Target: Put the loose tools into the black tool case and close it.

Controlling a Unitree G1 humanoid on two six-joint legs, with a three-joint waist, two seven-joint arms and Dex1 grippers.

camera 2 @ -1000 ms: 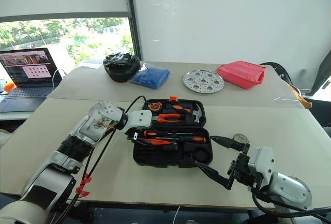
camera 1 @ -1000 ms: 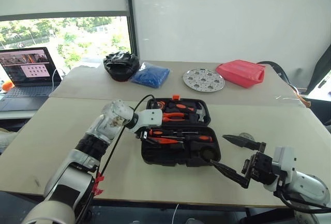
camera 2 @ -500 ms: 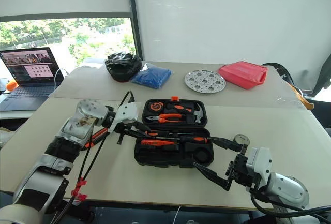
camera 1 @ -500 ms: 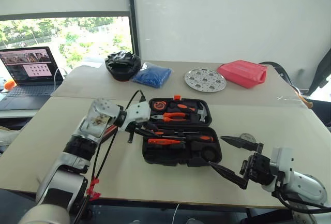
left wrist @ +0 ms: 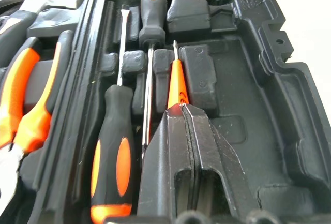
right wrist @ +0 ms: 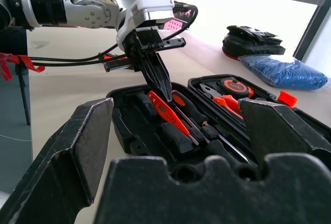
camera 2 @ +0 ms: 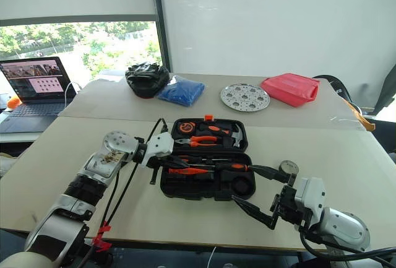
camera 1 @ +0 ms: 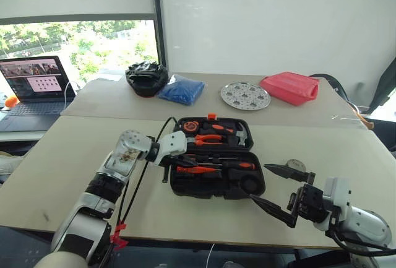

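Note:
The black tool case lies open mid-table. Its far half holds orange-handled pliers and a hammer. In the near half lie black-and-orange screwdrivers and a slim orange tool. My left gripper is shut with nothing between its fingers, and its tips hover just over that orange tool at the case's left end. My right gripper stands open above the table, right of the case. A small round roll lies on the table by its far finger.
A laptop sits left of the table. On the far table sit a black fabric heap, a blue bag, a perforated metal disc and a red pouch. A black cable hangs from my left arm.
My left gripper's fingers have come shut. The arm swung out left of the case half a second ago and is back over its left end. The right arm kept still.

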